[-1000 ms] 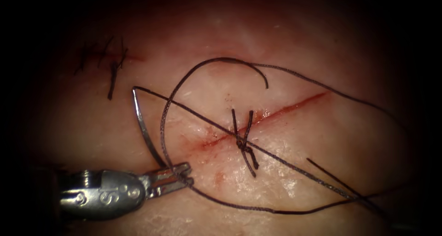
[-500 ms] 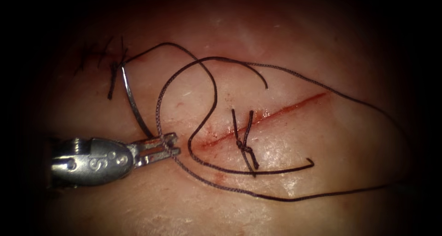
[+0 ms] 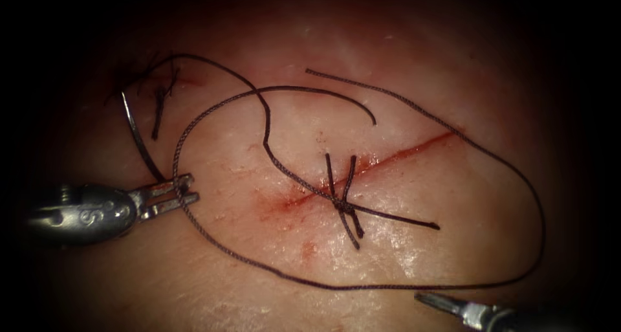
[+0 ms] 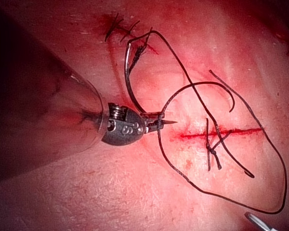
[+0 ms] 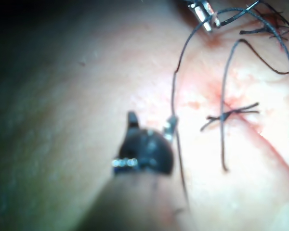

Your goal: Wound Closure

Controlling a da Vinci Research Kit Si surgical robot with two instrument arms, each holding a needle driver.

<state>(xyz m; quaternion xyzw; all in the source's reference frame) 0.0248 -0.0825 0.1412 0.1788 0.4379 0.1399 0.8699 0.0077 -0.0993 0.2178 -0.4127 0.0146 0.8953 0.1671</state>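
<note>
My left tool (image 3: 184, 193) pinches the needle (image 3: 139, 138) near its pointed tip, clear of the tissue (image 3: 388, 254), left of the cut (image 3: 381, 160). Thread (image 3: 517, 177) loops loosely around the knot (image 3: 343, 206). My right tool (image 3: 430, 299), half cut off, spreads empty fingers.

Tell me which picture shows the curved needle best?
The endoscope view: the needle arcs bare against the tissue, out of it, left of the cut, its lower end in the left pincer. The left wrist view shows it too, with thread close by. In the right wrist view I can't make it out.
</note>
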